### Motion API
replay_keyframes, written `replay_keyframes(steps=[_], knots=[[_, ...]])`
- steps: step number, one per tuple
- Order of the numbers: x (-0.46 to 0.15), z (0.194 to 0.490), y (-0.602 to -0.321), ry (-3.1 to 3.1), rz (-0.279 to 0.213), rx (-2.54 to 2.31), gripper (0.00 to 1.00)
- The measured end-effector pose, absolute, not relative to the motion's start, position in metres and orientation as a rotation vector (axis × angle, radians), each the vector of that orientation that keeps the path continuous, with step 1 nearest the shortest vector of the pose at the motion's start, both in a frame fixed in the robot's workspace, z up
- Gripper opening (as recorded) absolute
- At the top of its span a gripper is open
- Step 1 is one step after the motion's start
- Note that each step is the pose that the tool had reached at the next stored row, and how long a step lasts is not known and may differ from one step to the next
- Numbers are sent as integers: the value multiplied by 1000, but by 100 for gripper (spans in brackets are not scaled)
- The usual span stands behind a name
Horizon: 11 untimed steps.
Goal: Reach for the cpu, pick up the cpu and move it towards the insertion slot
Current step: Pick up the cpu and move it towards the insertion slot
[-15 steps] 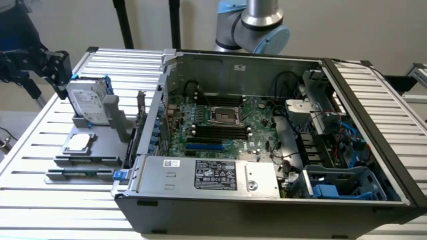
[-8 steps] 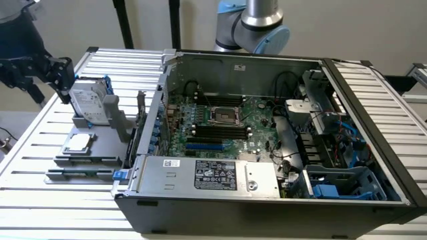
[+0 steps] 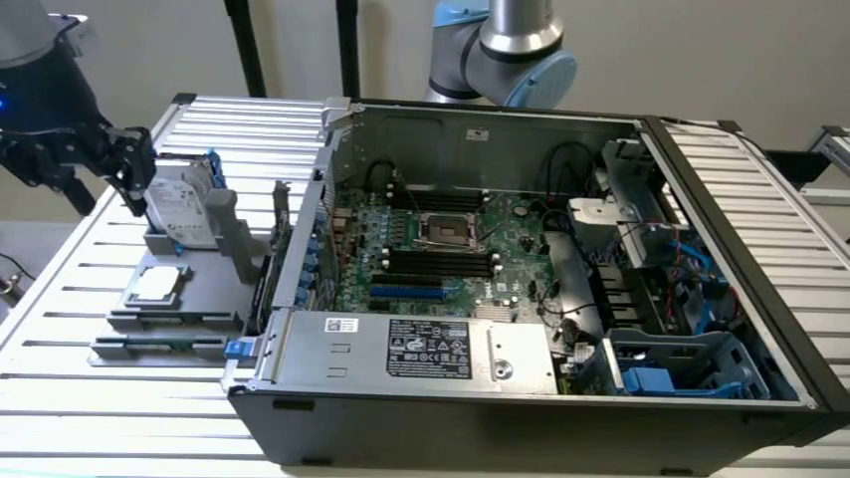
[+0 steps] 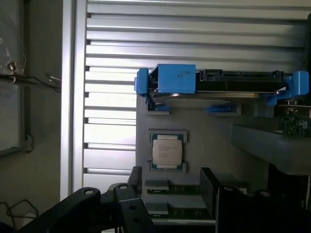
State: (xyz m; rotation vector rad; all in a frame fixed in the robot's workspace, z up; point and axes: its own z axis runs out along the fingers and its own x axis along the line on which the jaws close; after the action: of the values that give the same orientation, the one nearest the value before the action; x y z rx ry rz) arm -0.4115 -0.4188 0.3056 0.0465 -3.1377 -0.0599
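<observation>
The gripper (image 3: 104,179) hovers over the slatted worktop (image 3: 80,398), at the exterior view's left of the open computer case (image 3: 531,418). Its fingers (image 4: 134,177) stand spread wide, nothing between them. Right there in the wrist view is the cpu (image 4: 167,151), flat in its grey holder (image 3: 166,321), silver top up, untouched, apart from the gripper. Beside it, the blue-framed hard drive (image 3: 179,204) stands on edge. Inside the case, the insertion slot (image 3: 445,231) sits on the green motherboard (image 3: 512,249), well apart from the cpu.
</observation>
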Motion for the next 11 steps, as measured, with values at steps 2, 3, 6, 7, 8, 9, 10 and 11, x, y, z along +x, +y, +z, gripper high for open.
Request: replay_keyframes(steps=[2,3,6,7,8,9,10,11], knots=[[-411,302,-419,-3138,-60,50,60],[-411,300,-419,-3138,-60,51,60],[-411,295,-418,-3137,-60,57,60],[-411,293,-418,-3137,-60,59,60],[-411,291,-418,-3137,-60,61,60],[-411,289,-418,-3137,-60,62,60],[-411,287,-418,-3137,-60,64,60],[-410,285,-418,-3137,-60,66,60]])
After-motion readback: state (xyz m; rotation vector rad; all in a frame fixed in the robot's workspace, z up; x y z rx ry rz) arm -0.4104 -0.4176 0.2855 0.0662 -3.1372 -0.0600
